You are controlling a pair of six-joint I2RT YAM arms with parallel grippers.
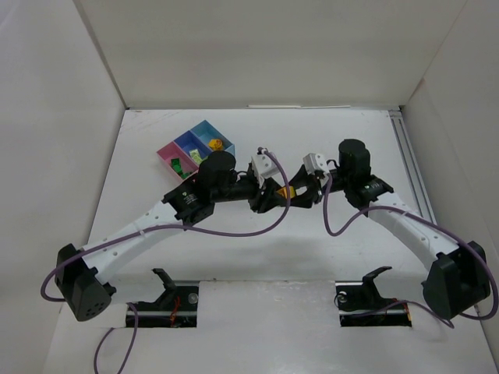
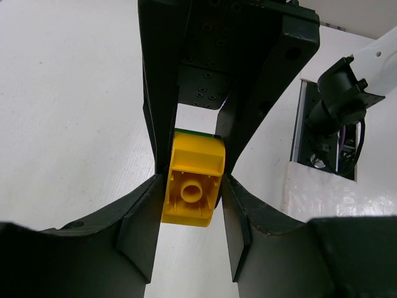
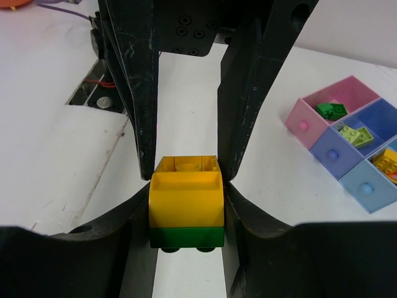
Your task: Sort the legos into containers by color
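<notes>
Above the middle of the table (image 1: 257, 312), the left tool (image 2: 192, 186) comes in from 9 o'clock and is closing on a yellow brick (image 2: 195, 158). The right tool (image 3: 186, 198) comes in from 3 o'clock, pinched tight on the green brick (image 3: 186, 237) stuck to the yellow one, its fingers also against the yellow one's sides. The tray (image 3: 298, 124) sits at about 10 o'clock from the tools in the top view, well apart, with a dark green piece (image 3: 330, 110) in a pink compartment, lime pieces (image 3: 353, 135) in the blue one beside it, and a yellow piece (image 3: 388, 160) in the next.

Left hand (image 1: 273, 196), right hand (image 1: 299, 192) — yellow lego (image 1: 285, 192) between
</notes>
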